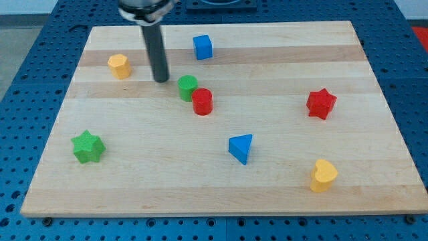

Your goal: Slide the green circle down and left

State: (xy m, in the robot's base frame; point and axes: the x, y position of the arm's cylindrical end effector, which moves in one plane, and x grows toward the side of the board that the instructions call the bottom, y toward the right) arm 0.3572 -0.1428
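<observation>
The green circle [188, 88] is a short green cylinder on the wooden board, left of the view's centre and toward the top. A red circle [202, 102] touches it at its lower right. My tip [161, 80] rests on the board just to the left of the green circle and slightly above it, with a small gap between them. The dark rod rises from the tip to the view's top edge.
A blue cube [202, 47] sits above the green circle. A yellow block [119, 65] is left of my tip. A green star [87, 147] is at lower left, a blue triangle [241, 148] below centre, a red star [321, 103] at right, a yellow heart [324, 175] at lower right.
</observation>
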